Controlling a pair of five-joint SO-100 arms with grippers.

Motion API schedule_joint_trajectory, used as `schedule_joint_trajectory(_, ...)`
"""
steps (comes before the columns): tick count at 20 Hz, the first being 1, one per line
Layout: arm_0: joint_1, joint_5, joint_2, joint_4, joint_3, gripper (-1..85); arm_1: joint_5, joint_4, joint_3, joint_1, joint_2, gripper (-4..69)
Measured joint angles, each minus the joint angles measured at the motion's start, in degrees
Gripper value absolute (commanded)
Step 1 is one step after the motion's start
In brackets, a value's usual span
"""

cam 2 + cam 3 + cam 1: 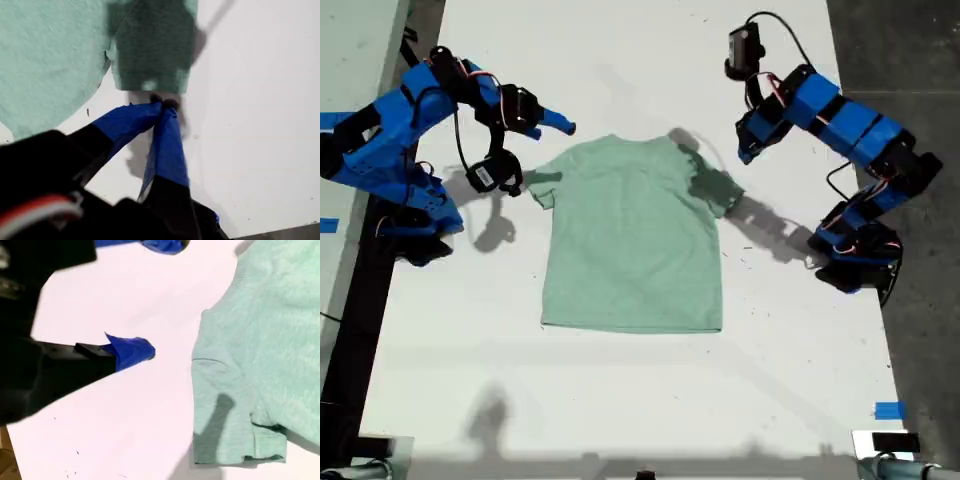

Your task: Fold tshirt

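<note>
— First claw [745, 152] [162, 104], what is it doing?
— Clenched, its blue tips pressed together with nothing between them. It sits just beside the hem of one sleeve [715, 190] [150, 65], the one on the exterior view's right, which lies in the arm's shadow.
— And the second claw [552, 123] [150, 297]?
— Released, jaws well apart and empty, over bare white surface [620, 400] near the other sleeve [542, 188] [225, 410], on the exterior view's left. It is clear of the cloth.
— Where is the tshirt [630, 240] [50, 60] [270, 340]?
— Spread flat in the middle of the surface between the two blue arms, pale mint green, both sleeves out, collar toward the far edge and hem toward the near edge in the exterior view.
</note>
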Motion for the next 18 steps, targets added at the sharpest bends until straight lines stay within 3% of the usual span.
schedule_joint_trajectory(1,0.0,0.0,0.0,0.0,0.0,29.8,0.0,1.49,-1.23,0.0,0.7,6.2)
schedule_joint_trajectory(2,0.0,0.0,0.0,0.0,0.0,29.8,0.18,2.37,-1.85,0.0,1.32,20.3)
schedule_joint_trajectory(4,0.0,0.0,0.0,0.35,0.0,29.9,1.93,3.52,-3.16,-0.97,1.85,29.7)
schedule_joint_trajectory(5,0.0,0.0,0.0,0.35,0.18,30.0,3.16,4.04,-3.78,-2.29,2.29,41.7)
schedule_joint_trajectory(8,0.0,0.0,0.09,0.35,0.88,30.2,6.42,5.1,-3.87,-8.88,4.31,32.5)
schedule_joint_trajectory(14,0.0,0.0,1.85,0.7,2.72,30.4,8.17,4.57,-2.37,-10.72,4.83,38.9)
schedule_joint_trajectory(18,0.0,0.0,5.45,0.7,5.71,30.5,5.63,-3.69,8.61,-4.31,4.66,39.1)
